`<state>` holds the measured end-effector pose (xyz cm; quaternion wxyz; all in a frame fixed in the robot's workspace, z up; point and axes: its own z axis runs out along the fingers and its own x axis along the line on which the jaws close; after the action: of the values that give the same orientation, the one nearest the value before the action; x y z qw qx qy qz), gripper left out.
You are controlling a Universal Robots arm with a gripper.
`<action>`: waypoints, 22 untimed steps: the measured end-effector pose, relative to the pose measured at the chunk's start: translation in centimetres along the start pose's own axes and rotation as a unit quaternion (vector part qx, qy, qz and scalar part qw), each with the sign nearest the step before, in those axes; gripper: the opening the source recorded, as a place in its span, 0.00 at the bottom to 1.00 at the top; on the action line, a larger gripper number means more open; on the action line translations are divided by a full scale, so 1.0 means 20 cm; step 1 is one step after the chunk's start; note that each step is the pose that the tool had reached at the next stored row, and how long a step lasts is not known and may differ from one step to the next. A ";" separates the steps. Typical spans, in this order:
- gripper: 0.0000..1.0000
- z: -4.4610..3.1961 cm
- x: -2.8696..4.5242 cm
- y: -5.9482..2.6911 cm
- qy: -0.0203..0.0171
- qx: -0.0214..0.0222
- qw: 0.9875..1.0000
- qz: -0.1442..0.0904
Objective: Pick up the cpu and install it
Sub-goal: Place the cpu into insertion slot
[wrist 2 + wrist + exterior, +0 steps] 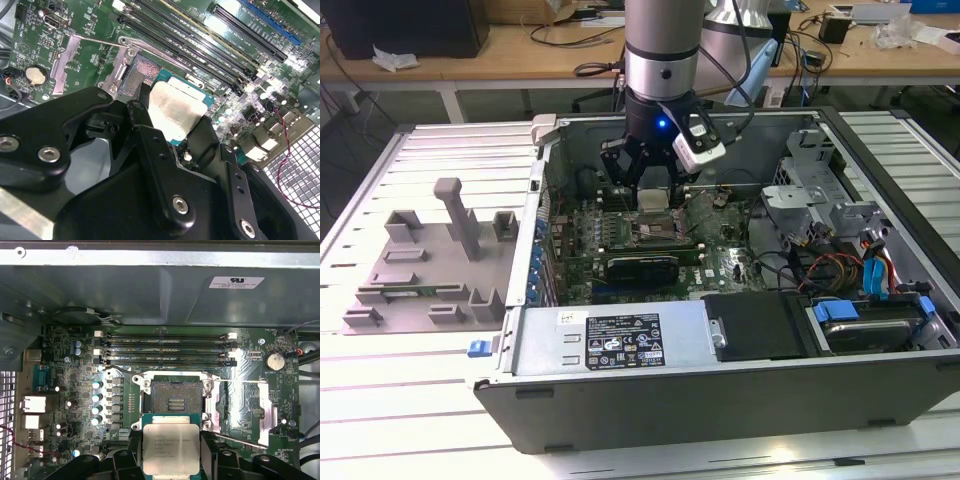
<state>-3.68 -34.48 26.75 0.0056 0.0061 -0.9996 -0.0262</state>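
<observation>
A white slatted worktop carries an open computer case lying on its side, its grey wall nearest the camera. Just behind that wall sits a labelled metal box, with a black drive bay to the exterior view's right of it. On the exterior view's left, outside the case, a grey plastic fixture rests on the worktop. Farther in lies the green motherboard, with its socket uncovered and the metal load plate swung aside. The gripper hangs over this part of the board, its black fingers closed partway onto opposite edges of the cpu. The cpu is held flat, silver top up, clear of the board and close to the open socket, not seated in it. Beyond the socket run the memory slots, then the far case wall. Wooden desks strewn with cables stand at the back.
</observation>
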 end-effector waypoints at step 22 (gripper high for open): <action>0.55 0.002 0.000 0.000 -0.009 -0.002 0.985 0.170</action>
<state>-3.68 -34.48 26.70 0.0011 -0.1638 -0.9861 -0.0268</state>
